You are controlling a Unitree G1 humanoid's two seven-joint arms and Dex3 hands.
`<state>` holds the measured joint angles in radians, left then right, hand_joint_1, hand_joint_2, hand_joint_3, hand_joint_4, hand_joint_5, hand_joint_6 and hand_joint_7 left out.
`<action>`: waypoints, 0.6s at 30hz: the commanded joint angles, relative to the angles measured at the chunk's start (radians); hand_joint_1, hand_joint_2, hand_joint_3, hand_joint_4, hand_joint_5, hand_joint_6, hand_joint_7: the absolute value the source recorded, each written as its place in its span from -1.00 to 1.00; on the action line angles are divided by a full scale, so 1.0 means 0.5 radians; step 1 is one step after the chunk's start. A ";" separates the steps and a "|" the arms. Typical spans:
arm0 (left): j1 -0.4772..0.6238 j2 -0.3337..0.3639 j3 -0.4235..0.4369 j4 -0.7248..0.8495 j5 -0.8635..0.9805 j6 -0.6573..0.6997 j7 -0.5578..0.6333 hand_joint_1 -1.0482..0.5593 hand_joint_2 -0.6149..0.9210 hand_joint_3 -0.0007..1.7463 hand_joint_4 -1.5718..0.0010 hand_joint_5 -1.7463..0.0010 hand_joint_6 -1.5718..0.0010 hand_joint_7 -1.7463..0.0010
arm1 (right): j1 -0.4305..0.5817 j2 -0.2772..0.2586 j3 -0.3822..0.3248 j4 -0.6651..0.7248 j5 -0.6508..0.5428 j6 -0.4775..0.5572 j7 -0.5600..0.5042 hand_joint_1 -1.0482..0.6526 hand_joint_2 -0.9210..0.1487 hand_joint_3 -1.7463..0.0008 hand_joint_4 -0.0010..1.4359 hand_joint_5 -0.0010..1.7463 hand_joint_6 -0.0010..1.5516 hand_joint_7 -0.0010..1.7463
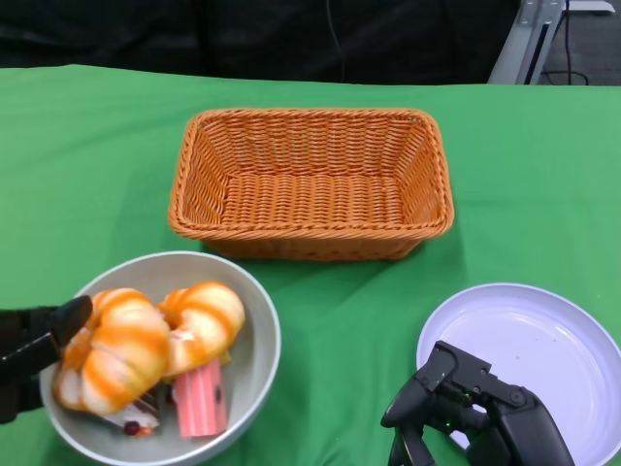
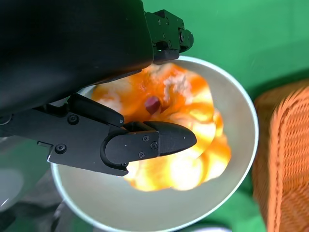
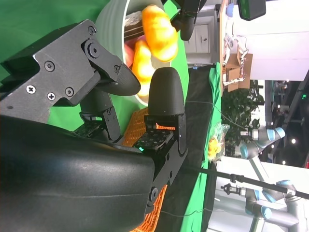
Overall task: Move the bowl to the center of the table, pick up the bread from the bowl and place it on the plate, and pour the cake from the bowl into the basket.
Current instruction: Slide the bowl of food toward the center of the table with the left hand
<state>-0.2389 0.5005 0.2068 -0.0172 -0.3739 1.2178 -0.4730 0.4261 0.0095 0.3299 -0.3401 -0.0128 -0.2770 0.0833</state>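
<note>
Grey bowl [image 1: 254,320] sits front-left, holding croissant bread [image 1: 126,345] and pink cake slice [image 1: 201,398]. My left hand [image 1: 34,345] hovers open by bowl's rim. Right hand [image 1: 475,408] empty, fingers nearly closed, beside plate [image 1: 543,340]. Risk: fast drag toward basket [image 1: 310,184] tips bowl, spilling bread.

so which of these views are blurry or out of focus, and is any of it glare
Head view: mostly sharp, evenly lit; the basket weave is crisp, the bread slightly soft. Left wrist view: the basket is smeared and the bread washed out, bright and soft; the left hand stays sharper. Right wrist view: the right hand is sharp, with a bright background.
</note>
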 commanded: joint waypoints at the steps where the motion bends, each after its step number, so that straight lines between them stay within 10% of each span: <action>1: 0.031 0.037 0.003 -0.074 -0.066 0.057 -0.038 -0.56 1.00 -0.41 1.00 1.00 1.00 1.00 | 0.008 0.008 0.000 -0.013 0.010 -0.010 -0.012 0.14 -0.17 -0.42 -0.05 0.86 -0.14 0.59; 18: 0.042 -0.040 0.128 -0.169 -0.408 0.276 -0.079 -0.54 1.00 -0.29 1.00 1.00 1.00 1.00 | -0.005 0.012 0.012 -0.002 0.004 -0.016 -0.004 0.14 -0.19 -0.41 -0.03 0.86 -0.13 0.60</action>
<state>-0.2260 0.4854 0.2544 -0.0914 -0.5600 1.3466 -0.5040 0.4240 0.0154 0.3336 -0.3395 -0.0150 -0.2770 0.0824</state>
